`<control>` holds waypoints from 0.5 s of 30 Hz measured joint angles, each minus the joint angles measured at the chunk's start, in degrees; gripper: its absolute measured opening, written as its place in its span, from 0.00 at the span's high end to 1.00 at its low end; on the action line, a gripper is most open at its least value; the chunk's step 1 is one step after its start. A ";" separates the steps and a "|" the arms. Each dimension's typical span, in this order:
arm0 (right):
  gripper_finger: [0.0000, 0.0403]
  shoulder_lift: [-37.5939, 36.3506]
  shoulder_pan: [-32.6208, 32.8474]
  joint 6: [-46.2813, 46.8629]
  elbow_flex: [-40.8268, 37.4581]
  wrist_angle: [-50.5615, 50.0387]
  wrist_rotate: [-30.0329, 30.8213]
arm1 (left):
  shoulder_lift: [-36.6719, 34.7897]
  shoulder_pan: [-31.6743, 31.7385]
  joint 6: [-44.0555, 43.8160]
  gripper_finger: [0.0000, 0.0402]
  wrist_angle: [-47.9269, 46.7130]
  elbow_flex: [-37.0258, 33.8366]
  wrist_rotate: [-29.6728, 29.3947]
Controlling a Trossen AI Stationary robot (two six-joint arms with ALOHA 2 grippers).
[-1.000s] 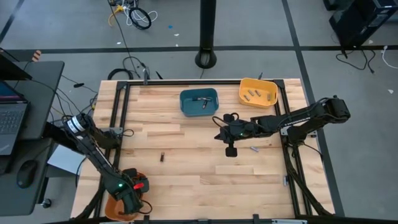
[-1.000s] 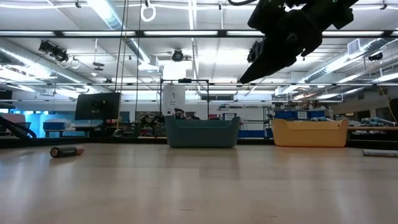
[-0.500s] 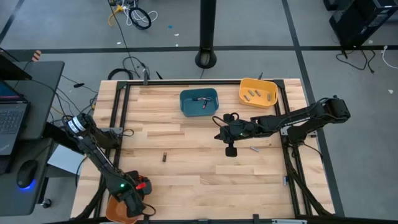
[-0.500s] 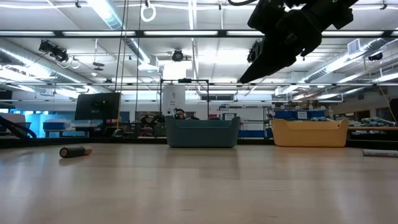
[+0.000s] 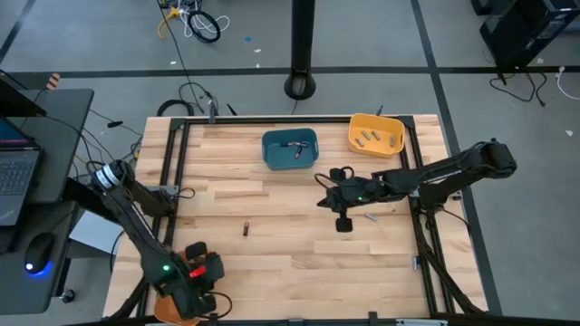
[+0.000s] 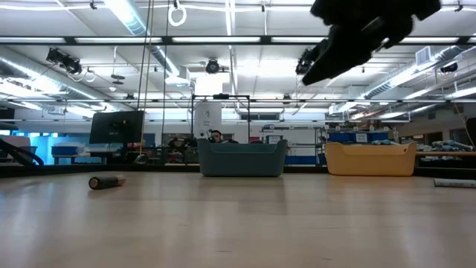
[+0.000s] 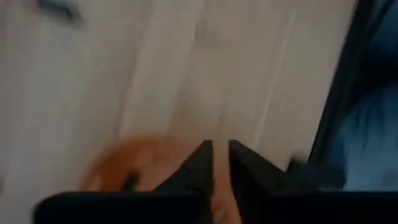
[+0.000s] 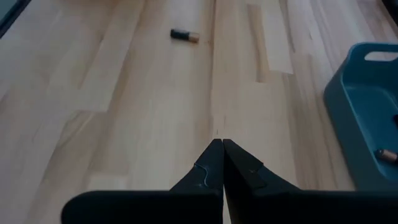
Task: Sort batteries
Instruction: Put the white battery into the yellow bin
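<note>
Moved: loose battery (image 5: pixel 245 229) has rolled rightward across the table (image 5: pixel 272 263); left gripper (image 5: pixel 201 288) shifted right, beside the orange bin (image 7: pixel 118 165).
Batteries: one on open boards, one near right gripper (image 5: pixel 343 223), at least three in blue bin (image 5: pixel 290 149), about four in yellow bin (image 5: pixel 375 135).
Jaws: left narrowly parted, empty; right closed, empty.
Unclear: orange bin contents blurred.

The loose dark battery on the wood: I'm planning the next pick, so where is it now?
In the high view the loose dark battery lies alone on the table, left of centre, between the left gripper and the blue bin.
</note>
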 joint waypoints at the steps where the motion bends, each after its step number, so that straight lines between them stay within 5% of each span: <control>1: 0.98 -0.89 0.89 0.27 0.00 -1.43 0.51 | -1.10 -0.25 -0.03 0.90 0.97 -0.20 -3.52; 7: 0.98 -5.98 6.91 5.27 0.00 -11.28 6.31 | -6.41 -0.51 2.39 0.98 3.35 -4.00 -17.52; 15: 0.98 -7.29 13.39 16.65 0.00 -20.28 7.39 | -10.73 7.30 24.27 0.99 27.33 -16.48 -20.62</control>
